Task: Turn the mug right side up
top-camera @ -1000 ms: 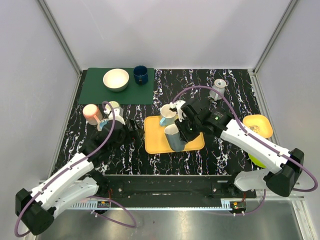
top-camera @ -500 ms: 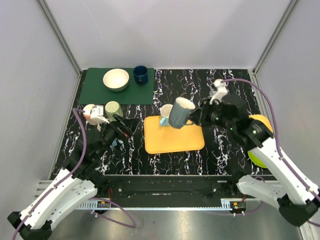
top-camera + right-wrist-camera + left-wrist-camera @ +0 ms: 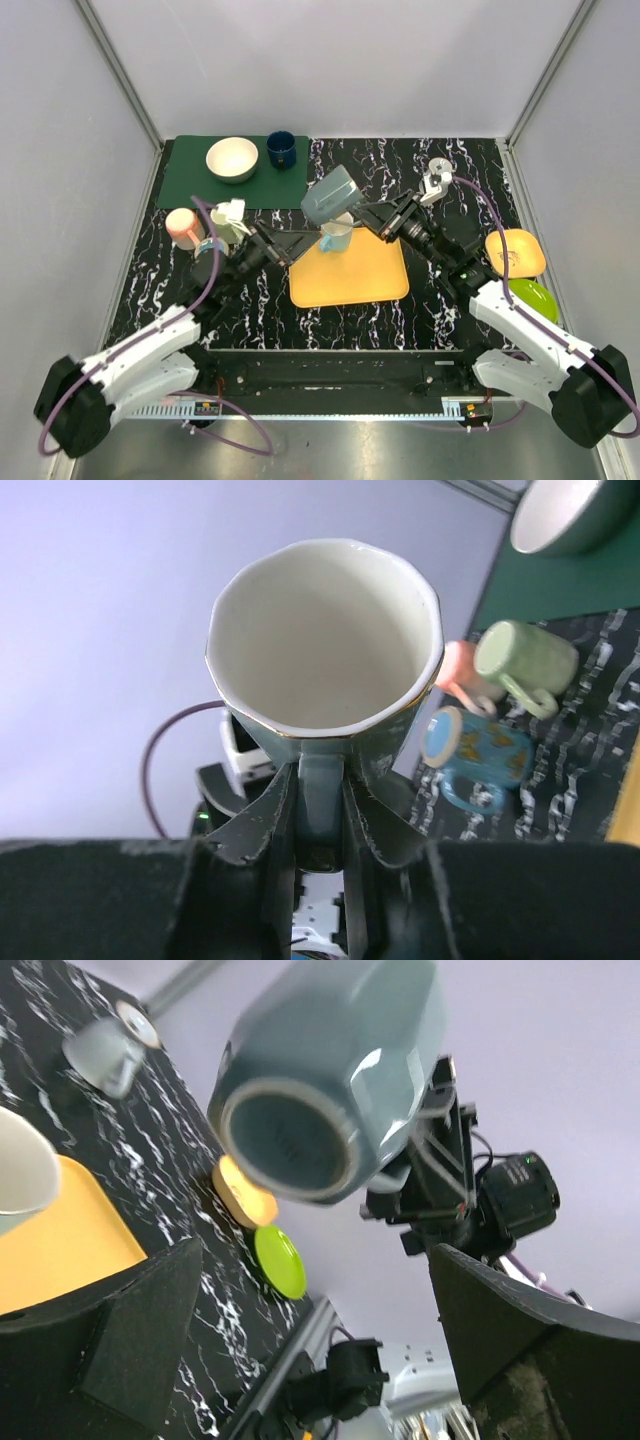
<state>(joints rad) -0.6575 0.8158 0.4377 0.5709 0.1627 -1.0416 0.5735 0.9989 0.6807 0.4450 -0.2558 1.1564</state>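
The grey-blue mug (image 3: 330, 195) hangs in the air over the far left corner of the orange tray (image 3: 350, 278). It is tipped on its side. My right gripper (image 3: 368, 213) is shut on its handle (image 3: 322, 790). In the right wrist view the mug's white inside (image 3: 325, 630) faces the camera. In the left wrist view its round base (image 3: 285, 1145) faces me, above and between my left gripper's fingers (image 3: 140, 1330). My left gripper (image 3: 292, 243) stands wide open just left of the tray, holding nothing.
A light blue mug (image 3: 336, 236) stands on the tray under the held mug. Pink (image 3: 183, 227), green (image 3: 226, 217) and blue (image 3: 465, 745) mugs lie at the left. A bowl (image 3: 232, 158) and dark cup (image 3: 281, 149) sit on the green mat. A metal cup (image 3: 435, 178), yellow dish (image 3: 515, 250) and green plate (image 3: 530, 298) are at the right.
My right gripper lifted the grey-blue mug off the tray, carried it back and left and tipped it over. My left arm swung right toward the tray and its jaws opened wider.
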